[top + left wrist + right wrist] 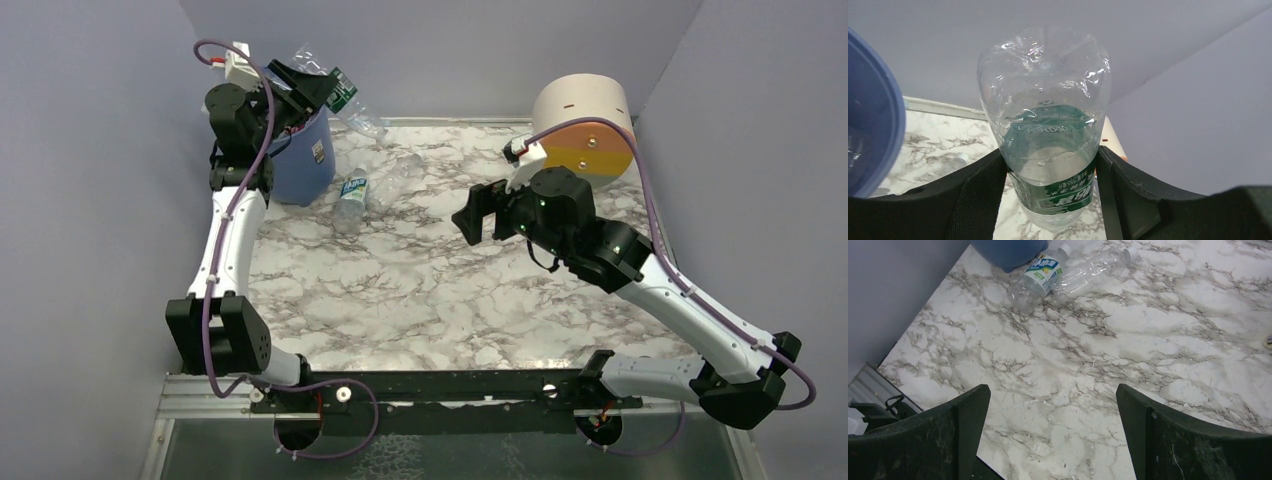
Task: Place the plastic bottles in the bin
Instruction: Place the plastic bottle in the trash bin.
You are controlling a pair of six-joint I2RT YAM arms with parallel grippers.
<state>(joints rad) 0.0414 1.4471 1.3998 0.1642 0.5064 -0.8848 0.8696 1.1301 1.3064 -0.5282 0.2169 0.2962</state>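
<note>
I work in a robot test cell, a kind of lab: plain grey walls (450, 50) stand around my right pincer (472, 212), a marble-print table (420, 290) lies below it, and a mounting rail (450, 385) is behind it.

Three plastic bottles show: a green-labelled bottle (1048, 125) in the left end effector (315, 85), and a blue-labelled bottle (1040, 275) and an unlabelled bottle (1088, 272) on the surface (420, 290), well ahead of the right end effector (475, 215). One blue bin (305, 165) sits just beside the left end effector. One cream-and-orange drum (585, 125) stands behind the right one.
</note>
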